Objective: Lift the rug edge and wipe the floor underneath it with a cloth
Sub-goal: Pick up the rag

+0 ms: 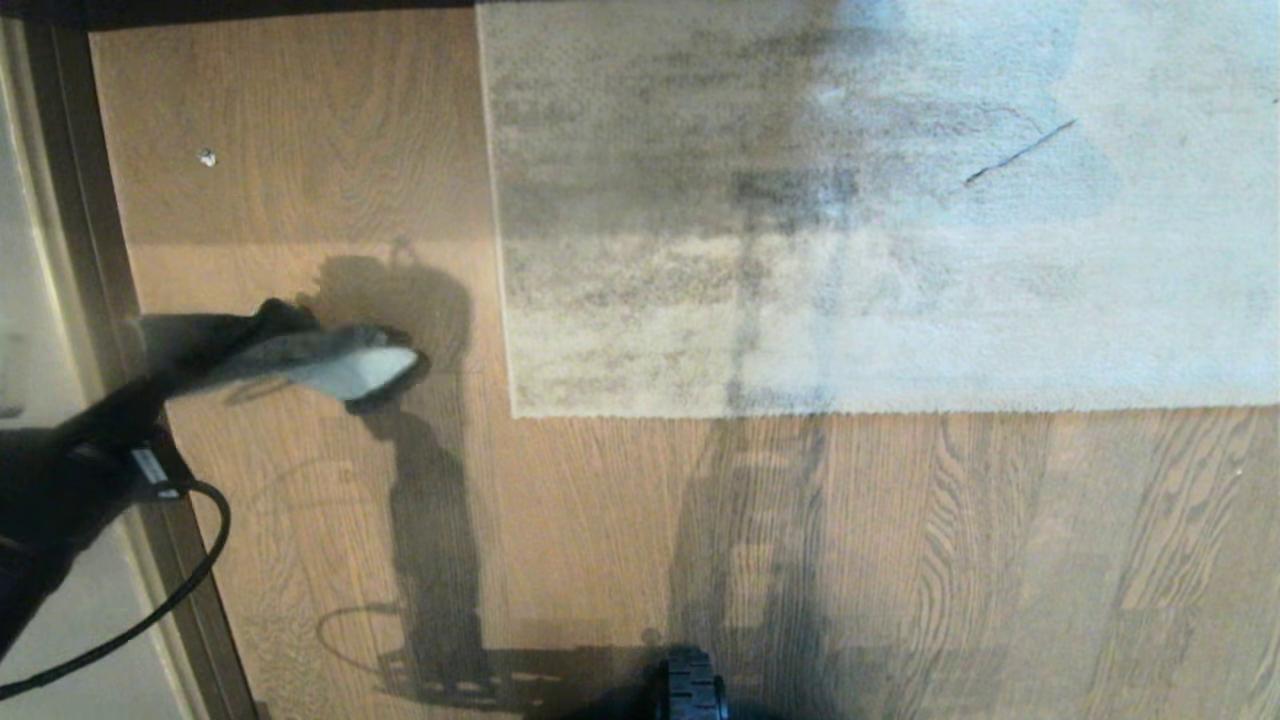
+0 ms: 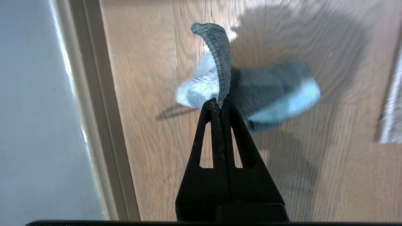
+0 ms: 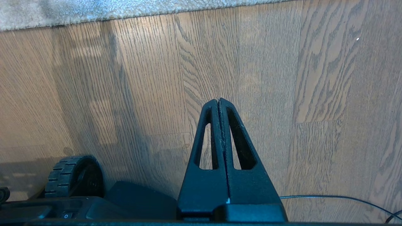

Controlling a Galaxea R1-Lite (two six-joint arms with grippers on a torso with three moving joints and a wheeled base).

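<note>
The pale grey-beige rug (image 1: 880, 220) lies flat on the brown plank floor (image 1: 560, 540), its square corner (image 1: 516, 410) pointing toward me. Left of that corner, above the floor, my left gripper (image 1: 265, 330) is shut on the cloth (image 1: 345, 365). In the left wrist view the fingertips (image 2: 219, 103) pinch a dark grey fold of the cloth (image 2: 276, 94), and the off-white face hangs below. A strip of rug edge (image 2: 389, 110) shows off to the side. My right gripper (image 3: 219, 100) is shut on nothing over bare floor, short of the rug edge (image 3: 125, 12).
A dark brown baseboard strip (image 1: 85, 250) runs down the left side beside a pale wall. A black cable (image 1: 205, 560) loops from the left arm. One of the base's wheels (image 1: 690, 685) shows at the near edge. A small white speck (image 1: 207, 157) lies on the floor.
</note>
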